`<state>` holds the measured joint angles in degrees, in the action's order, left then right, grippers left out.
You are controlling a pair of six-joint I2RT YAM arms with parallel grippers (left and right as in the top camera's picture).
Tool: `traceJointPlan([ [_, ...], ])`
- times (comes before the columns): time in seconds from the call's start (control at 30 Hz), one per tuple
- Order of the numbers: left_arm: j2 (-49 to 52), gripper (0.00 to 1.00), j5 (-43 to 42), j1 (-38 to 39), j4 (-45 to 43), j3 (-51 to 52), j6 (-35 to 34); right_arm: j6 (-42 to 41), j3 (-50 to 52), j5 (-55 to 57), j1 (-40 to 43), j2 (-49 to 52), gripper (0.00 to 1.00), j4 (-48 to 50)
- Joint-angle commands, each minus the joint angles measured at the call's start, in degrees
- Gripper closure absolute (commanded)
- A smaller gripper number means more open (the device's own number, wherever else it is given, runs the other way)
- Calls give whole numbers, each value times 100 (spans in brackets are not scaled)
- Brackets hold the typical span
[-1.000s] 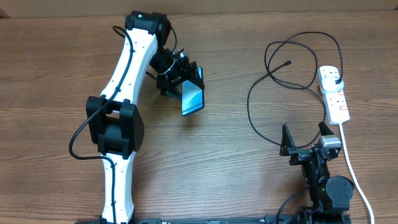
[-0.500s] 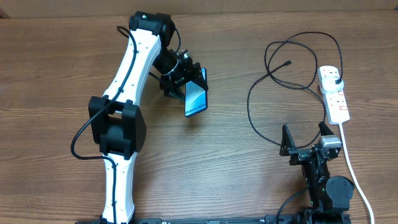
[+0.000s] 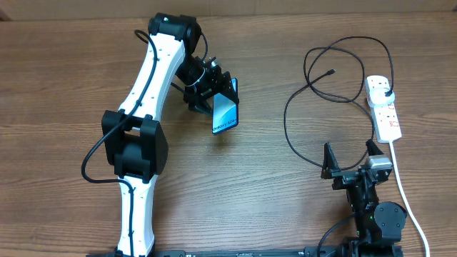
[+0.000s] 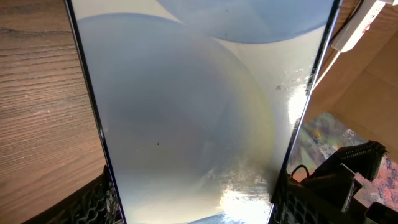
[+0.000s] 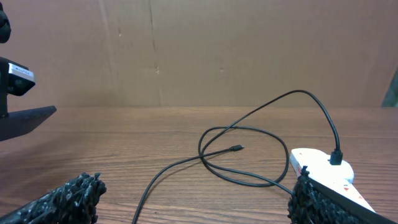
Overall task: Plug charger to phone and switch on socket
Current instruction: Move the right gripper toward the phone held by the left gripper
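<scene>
My left gripper (image 3: 214, 91) is shut on the phone (image 3: 223, 112), a slim handset with a light blue screen, held tilted above the table left of centre. In the left wrist view the phone's screen (image 4: 199, 106) fills the frame between the two fingers. The charger (image 3: 289, 121) is a thin black cable looped on the table at the right; its connector tip (image 3: 331, 72) lies free and its plug (image 3: 386, 91) sits in the socket (image 3: 383, 107), a white power strip. My right gripper (image 3: 351, 155) is open and empty, near the front edge. The charger (image 5: 214, 146) and the socket (image 5: 320, 169) show in the right wrist view.
The socket's thick white cord (image 3: 407, 196) runs from the strip toward the front right edge, beside my right arm. A brown cardboard wall (image 5: 199, 50) stands behind the table.
My left gripper has carried the phone slightly to the right, then held still. The right arm, charger and socket have not moved.
</scene>
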<state>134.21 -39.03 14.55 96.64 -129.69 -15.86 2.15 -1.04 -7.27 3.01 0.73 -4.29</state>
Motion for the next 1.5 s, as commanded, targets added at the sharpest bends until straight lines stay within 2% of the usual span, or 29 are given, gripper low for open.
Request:
traceJointPlan([
  [0.0, -15, 40, -254, 2, 22, -166, 149, 28, 61, -31, 0, -50, 0, 31],
  [0.27, -15, 40, -457, -42, 22, -166, -7, 28, 59, -35, 0, -50, 0, 125],
  [0.37, -15, 40, -612, -109, 20, -166, -118, -304, 59, -352, -7, -50, 0, 48],
  [0.4, -15, 40, -627, -146, 20, -166, -157, -820, 59, -595, -7, -50, 0, 76],
  [0.47, -15, 40, -627, -223, 20, -166, -216, -2424, 59, -1178, -7, -50, 0, 118],
  [0.5, -15, 40, -627, -247, 22, -166, -219, -2855, 59, -1346, -7, -50, 0, 118],
  [0.57, -15, 40, -627, -280, 20, -166, -223, -4413, 59, -1847, -7, -50, 0, 138],
  [0.63, -15, 40, -632, -295, 20, -166, -286, -5257, 59, -1980, -7, -50, 0, 140],
  [0.87, -15, 40, -656, -295, 20, -166, -350, -5311, 59, -1919, -4, -50, 0, 393],
  [1.13, -15, 40, -654, -295, 20, -166, -348, -5322, -144, -2153, -7, 275, 0, -13],
  [1.3, -15, 40, -654, -295, 20, -166, -348, -5340, -857, -2190, -7, 951, 0, -730],
  [1.47, -15, 41, -680, -295, 20, -166, -350, -5342, -1812, -2754, -52, 2083, 1, -1056],
])
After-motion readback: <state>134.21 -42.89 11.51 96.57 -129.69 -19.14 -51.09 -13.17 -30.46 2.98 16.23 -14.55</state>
